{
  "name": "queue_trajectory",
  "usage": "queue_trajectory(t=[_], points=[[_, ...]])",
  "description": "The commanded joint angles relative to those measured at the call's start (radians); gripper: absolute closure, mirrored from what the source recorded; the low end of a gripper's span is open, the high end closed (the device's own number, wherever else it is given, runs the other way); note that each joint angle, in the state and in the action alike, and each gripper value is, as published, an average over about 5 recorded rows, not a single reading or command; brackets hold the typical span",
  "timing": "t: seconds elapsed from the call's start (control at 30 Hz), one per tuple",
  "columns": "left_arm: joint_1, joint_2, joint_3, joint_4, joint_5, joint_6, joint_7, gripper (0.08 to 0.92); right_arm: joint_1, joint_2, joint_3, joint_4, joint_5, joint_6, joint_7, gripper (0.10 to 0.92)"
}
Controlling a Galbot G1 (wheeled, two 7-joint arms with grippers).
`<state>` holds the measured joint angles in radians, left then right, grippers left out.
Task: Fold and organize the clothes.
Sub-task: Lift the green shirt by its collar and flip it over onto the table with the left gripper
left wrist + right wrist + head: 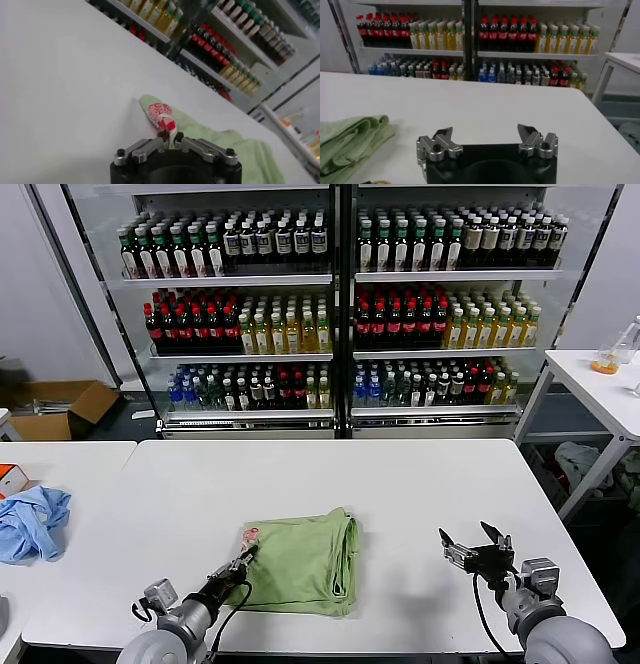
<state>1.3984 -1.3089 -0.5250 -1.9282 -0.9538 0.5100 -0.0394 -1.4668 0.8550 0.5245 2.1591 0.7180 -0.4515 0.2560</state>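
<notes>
Light green polo shirt (305,562), folded into a rough square, lies near the front edge of the white bench (400,484).

The left claw (243,560) is pinched tight on the shirt's left front corner, right where the red-and-white print (162,116) sits; the print carries no lettering that can be read. In the left wrist view the fingers (145,146) meet over the cloth edge. The right claw (476,549) hovers over bare bench well to the right of the shirt, its fingers spread wide and holding nothing (clearest in the right wrist view). A crumpled light blue garment (30,522) lies on the neighbouring bench at the far left. Behind stands a glass-fronted cooler (340,304) with rows of bottles, their labels too small to read.
</notes>
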Motion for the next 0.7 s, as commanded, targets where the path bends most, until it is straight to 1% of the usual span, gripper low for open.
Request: queue_trajectory(t=[0.03, 0.1, 0.2, 0.37, 0.47, 0.53, 0.6, 0.63, 0.7], points=[[0.03, 0.015, -0.187, -0.032, -0.308, 0.058, 0.002, 0.885, 0.006, 0.0, -0.002, -0.002, 0.003, 0.003, -0.002, 0.203], [0.046, 0.04, -0.265, -0.048, -0.347, 0.065, -0.003, 0.885, 0.011, 0.0, -0.005, -0.004, 0.005, 0.006, -0.003, 0.203], [0.068, 0.112, -0.408, -0.068, -0.406, 0.068, -0.008, 0.885, 0.02, -0.001, -0.009, -0.007, 0.011, 0.009, -0.005, 0.203], [0.066, 0.291, -0.637, -0.08, -0.46, 0.07, -0.011, 0.885, 0.033, -0.003, -0.015, -0.007, 0.019, 0.014, -0.007, 0.203], [0.049, 0.396, -0.725, -0.092, -0.448, 0.071, -0.003, 0.885, 0.036, -0.004, -0.016, -0.002, 0.022, 0.015, -0.007, 0.203], [0.039, 0.443, -0.735, -0.119, -0.418, 0.072, 0.007, 0.885, 0.034, -0.007, -0.015, 0.005, 0.024, 0.015, -0.007, 0.203], [0.035, 0.466, -0.693, -0.16, -0.355, 0.071, 0.017, 0.885, 0.031, -0.009, -0.013, 0.013, 0.025, 0.015, -0.007, 0.203], [0.036, 0.467, -0.655, -0.181, -0.308, 0.071, 0.024, 0.885, 0.03, -0.01, -0.011, 0.016, 0.025, 0.015, -0.007, 0.203], [0.042, 0.446, -0.529, -0.215, -0.176, 0.07, 0.037, 0.885, 0.026, -0.012, -0.007, 0.023, 0.025, 0.015, -0.007, 0.203]])
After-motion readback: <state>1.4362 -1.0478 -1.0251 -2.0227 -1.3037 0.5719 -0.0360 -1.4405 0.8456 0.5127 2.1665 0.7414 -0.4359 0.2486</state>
